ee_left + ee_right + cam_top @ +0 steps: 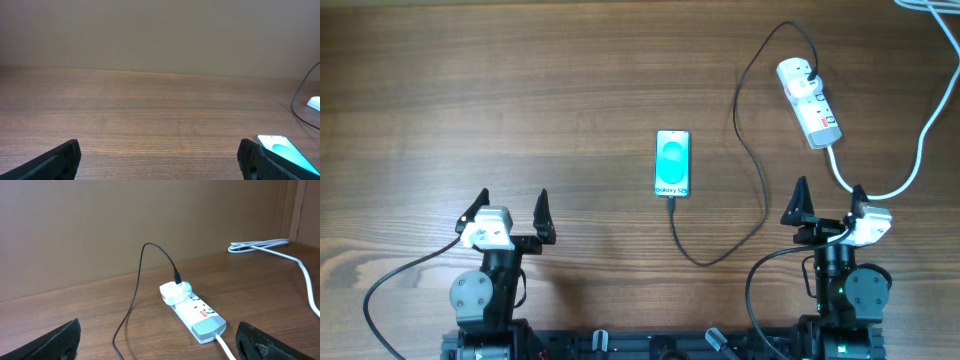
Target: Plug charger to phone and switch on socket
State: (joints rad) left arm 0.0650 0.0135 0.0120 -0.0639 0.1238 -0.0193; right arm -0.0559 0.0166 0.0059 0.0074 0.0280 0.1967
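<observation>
The phone lies flat mid-table, its cyan-green screen up; its corner shows in the left wrist view. The thin black charger cable runs from the phone's near end in a loop up to the white adapter on the white socket strip. The plug tip sits at the phone's near edge. In the right wrist view the socket lies ahead with the cable arching from the adapter. My left gripper is open and empty at front left. My right gripper is open and empty at front right.
The socket's thick white cord curves from the strip past my right gripper and off the top right; it also shows in the right wrist view. Bare wooden table lies to the left.
</observation>
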